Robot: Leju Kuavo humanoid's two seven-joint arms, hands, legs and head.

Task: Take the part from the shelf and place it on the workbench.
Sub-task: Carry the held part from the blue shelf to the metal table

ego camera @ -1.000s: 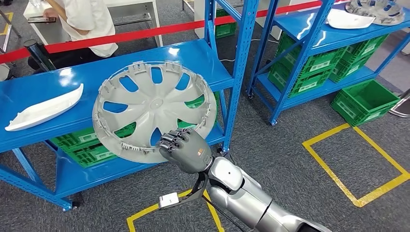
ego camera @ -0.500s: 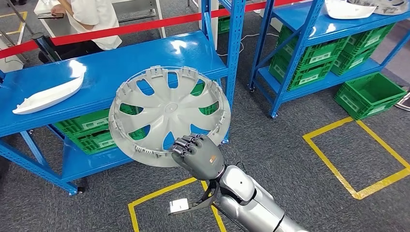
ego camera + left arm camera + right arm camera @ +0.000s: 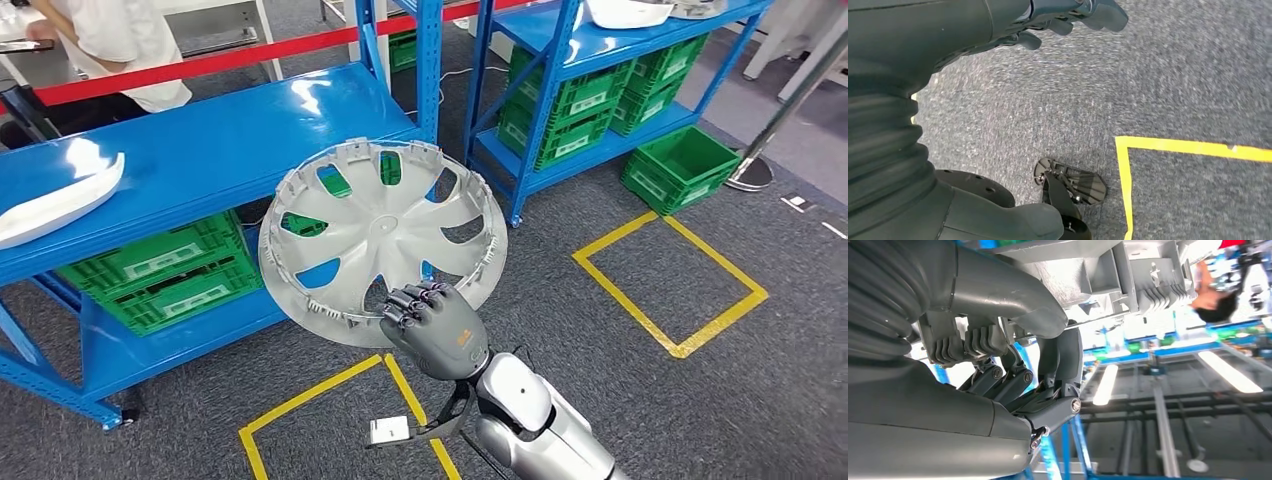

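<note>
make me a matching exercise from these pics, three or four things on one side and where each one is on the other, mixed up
Things:
1. hubcap
2. white curved part
3. green crates
4. left hand

Places:
A. under the blue shelf top
B. hanging over grey floor
C. gripped at its rim by the right hand
D. lying on the blue shelf

Pairs: 1-C, 2-D, 3-A, 4-B

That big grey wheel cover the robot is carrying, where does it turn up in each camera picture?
Head view: the wheel cover is mid-picture, its lower rim gripped by the right hand, in front of the blue shelf.
Left wrist view: not in it; grey floor and yellow tape.
Right wrist view: its grey ribbed rim runs along the upper edge, beside the thumb.
Shared landmark: the right hand and blue shelving.
</note>
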